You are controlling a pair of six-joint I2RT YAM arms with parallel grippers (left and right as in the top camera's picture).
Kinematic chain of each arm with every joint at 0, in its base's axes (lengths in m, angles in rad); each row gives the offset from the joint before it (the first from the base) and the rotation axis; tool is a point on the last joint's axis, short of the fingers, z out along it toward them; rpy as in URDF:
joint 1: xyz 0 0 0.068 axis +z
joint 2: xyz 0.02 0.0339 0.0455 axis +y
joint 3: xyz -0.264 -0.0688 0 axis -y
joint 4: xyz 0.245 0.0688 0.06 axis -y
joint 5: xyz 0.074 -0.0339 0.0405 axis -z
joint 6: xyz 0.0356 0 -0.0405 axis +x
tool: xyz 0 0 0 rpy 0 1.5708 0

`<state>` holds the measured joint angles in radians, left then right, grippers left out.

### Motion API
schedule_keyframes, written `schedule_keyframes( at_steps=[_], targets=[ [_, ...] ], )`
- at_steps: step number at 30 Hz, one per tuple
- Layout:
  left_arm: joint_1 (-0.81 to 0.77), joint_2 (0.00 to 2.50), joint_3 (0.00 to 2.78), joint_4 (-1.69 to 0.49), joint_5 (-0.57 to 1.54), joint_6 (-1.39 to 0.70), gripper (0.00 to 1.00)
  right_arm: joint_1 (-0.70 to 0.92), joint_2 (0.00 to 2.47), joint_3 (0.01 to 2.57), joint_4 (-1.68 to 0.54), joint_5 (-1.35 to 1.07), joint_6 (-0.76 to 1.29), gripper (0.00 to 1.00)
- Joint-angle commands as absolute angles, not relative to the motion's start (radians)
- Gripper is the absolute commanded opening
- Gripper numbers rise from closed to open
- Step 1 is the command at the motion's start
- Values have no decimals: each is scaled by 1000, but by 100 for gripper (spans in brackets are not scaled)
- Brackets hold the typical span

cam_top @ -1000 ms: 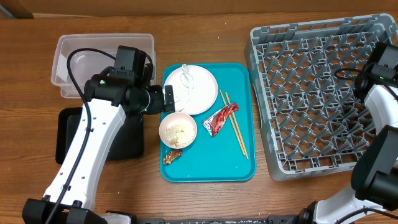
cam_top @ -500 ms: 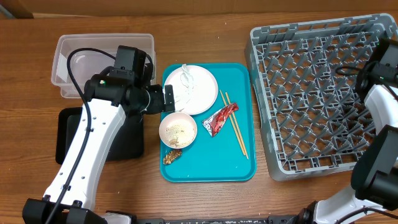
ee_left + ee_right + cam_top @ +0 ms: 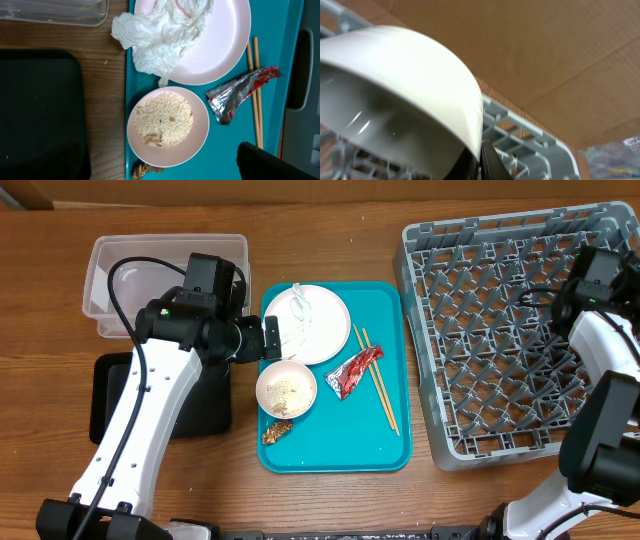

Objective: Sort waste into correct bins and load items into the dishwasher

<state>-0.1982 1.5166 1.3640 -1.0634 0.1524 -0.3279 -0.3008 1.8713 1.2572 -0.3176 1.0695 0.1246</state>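
Over the rack (image 3: 480, 330), the right claw (image 3: 481, 157) is pinched shut on a white bowl (image 3: 410, 75), not yet set down; the left claw (image 3: 268, 338) hangs wide open, empty, beside the plate (image 3: 325, 320). Clear tub (image 3: 105, 275) and black tray (image 3: 105, 395) show no waste. The napkin (image 3: 160, 35), rice bowl (image 3: 287, 388), wrapper (image 3: 354, 370), chopsticks (image 3: 380, 395) and brown lump (image 3: 276, 432) all lie on the teal tray (image 3: 330, 440).

surface: brown wooden table (image 3: 330, 500) | backdrop: brown cardboard sheets (image 3: 545, 45) | light: even, soft shadows
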Motion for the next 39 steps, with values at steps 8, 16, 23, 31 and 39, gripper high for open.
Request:
schedule_keyframes(
  at_steps=[8, 16, 23, 31, 39],
  targets=[
    [-197, 1511, 1377, -1061, 149, -303, 100, -223, 1869, 1270, -503, 1060, 216, 43],
    [-197, 1511, 1377, -1061, 149, -303, 100, -184, 1703, 1272, -566, 768, 216, 54],
    [-197, 1511, 1377, -1061, 148, -302, 100, -137, 1486, 1272, -677, 278, 210, 64],
    [-197, 1511, 1377, -1060, 146, -303, 100, -25, 1399, 1272, -845, -199, 210, 71],
    [-239, 1515, 1377, -989, 176, -233, 100, 47, 1403, 1272, -970, -143, 242, 79]
  ],
)
